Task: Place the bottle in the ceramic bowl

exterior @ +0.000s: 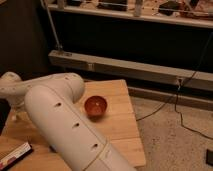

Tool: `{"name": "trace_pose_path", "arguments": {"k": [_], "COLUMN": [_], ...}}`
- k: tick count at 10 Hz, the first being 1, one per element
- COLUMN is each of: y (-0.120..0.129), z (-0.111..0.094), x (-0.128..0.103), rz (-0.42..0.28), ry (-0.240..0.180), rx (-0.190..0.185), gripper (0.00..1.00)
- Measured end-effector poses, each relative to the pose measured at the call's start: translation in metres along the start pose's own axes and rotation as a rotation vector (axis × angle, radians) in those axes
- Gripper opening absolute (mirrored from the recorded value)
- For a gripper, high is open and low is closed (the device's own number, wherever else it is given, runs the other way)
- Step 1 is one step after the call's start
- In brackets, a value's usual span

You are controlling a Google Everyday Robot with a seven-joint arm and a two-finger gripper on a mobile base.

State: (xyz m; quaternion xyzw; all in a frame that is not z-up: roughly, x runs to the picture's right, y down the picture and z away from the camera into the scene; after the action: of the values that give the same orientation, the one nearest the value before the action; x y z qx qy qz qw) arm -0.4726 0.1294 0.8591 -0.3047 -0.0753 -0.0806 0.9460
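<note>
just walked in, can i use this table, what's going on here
A one-armed robot is working at the wooden table. Its white arm reaches to the far left edge, where the gripper hangs low, mostly hidden behind the arm. The orange-red ceramic bowl stands near the table's middle and looks empty. No bottle is in view, so whether one is held cannot be told. A flat white-and-red box lies front left.
</note>
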Motion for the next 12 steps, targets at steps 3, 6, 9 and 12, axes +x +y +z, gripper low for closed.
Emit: {"name": "trace_pose_path", "arguments": {"k": [3, 6, 9, 12], "y": [-0.001, -0.002, -0.006, -0.022], "z": [0.004, 0.007, 0.002, -0.043], "x": [0.0, 0.001, 0.006, 0.022], "rz": [0.005, 0.01, 0.027, 0.09], "ry": [0.011, 0.023, 0.026, -0.047], "rx": [-0.001, -0.001, 0.002, 0.022], "gripper": [0.58, 0.28, 0.23, 0.23]}}
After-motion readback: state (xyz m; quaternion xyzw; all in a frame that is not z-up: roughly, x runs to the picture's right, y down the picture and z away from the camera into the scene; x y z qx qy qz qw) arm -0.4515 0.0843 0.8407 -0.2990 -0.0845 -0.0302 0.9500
